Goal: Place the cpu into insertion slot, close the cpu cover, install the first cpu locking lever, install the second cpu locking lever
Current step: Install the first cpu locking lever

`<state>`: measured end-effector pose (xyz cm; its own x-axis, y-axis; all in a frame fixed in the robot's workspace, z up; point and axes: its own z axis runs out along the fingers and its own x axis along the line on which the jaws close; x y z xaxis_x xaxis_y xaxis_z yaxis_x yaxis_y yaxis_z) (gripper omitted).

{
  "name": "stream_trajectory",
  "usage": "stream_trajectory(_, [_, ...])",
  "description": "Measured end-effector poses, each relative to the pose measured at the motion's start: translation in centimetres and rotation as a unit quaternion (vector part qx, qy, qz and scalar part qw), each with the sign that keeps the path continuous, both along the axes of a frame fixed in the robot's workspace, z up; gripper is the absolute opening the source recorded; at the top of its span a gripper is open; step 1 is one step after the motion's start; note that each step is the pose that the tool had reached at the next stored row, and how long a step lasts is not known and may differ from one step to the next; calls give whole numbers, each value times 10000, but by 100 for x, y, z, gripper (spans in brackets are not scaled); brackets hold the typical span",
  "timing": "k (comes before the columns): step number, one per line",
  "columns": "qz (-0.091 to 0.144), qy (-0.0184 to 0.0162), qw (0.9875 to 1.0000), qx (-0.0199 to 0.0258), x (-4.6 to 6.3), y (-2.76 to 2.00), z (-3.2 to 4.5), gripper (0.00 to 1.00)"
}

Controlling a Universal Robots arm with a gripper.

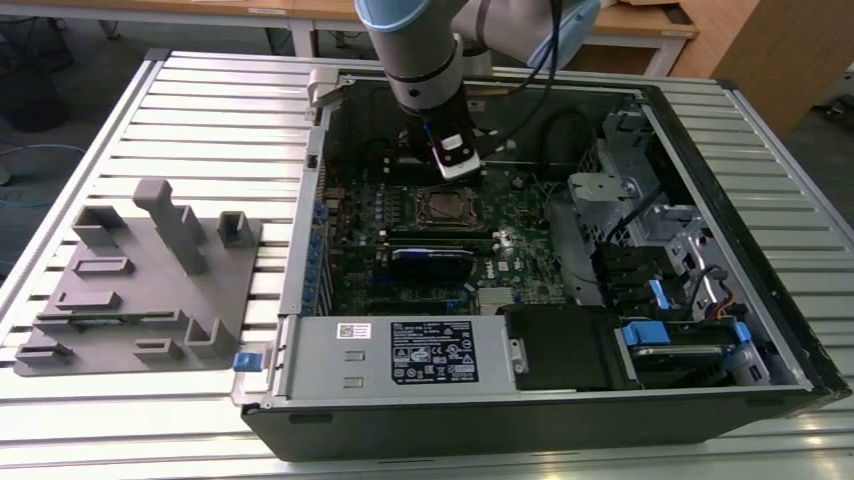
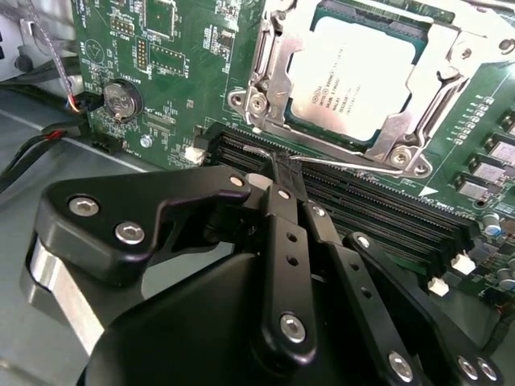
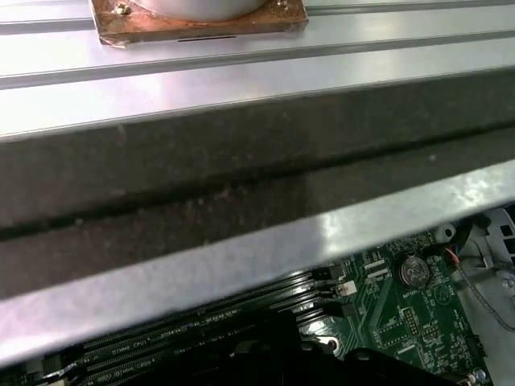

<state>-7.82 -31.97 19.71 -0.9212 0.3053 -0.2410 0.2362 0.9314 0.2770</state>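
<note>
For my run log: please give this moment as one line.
cpu: in insertion slot | cpu cover: closed | gripper: shut on locking lever

A: The exterior view looks down steeply from above at the open computer case [image 1: 534, 250] on the slatted table [image 1: 134, 110], standing well back; the arm [image 1: 414, 50] enters at twelve o'clock.

B: And the wrist cameras?

A: The second wrist view sits close behind the gripper [image 2: 278, 173], facing the green motherboard [image 2: 161, 72]. The first wrist view looks out past the case wall [image 3: 241, 185] to the table. Both wrist views share the coin battery [image 3: 413, 271].
</note>
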Motion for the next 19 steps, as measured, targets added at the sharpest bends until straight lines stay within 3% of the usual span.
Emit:
stream_trajectory(5, [-23, -7, 10000, 14, -2, 0, -14, 11])
stream_trajectory(19, [-23, -88, 10000, 13, -19, -46, -94, 11])
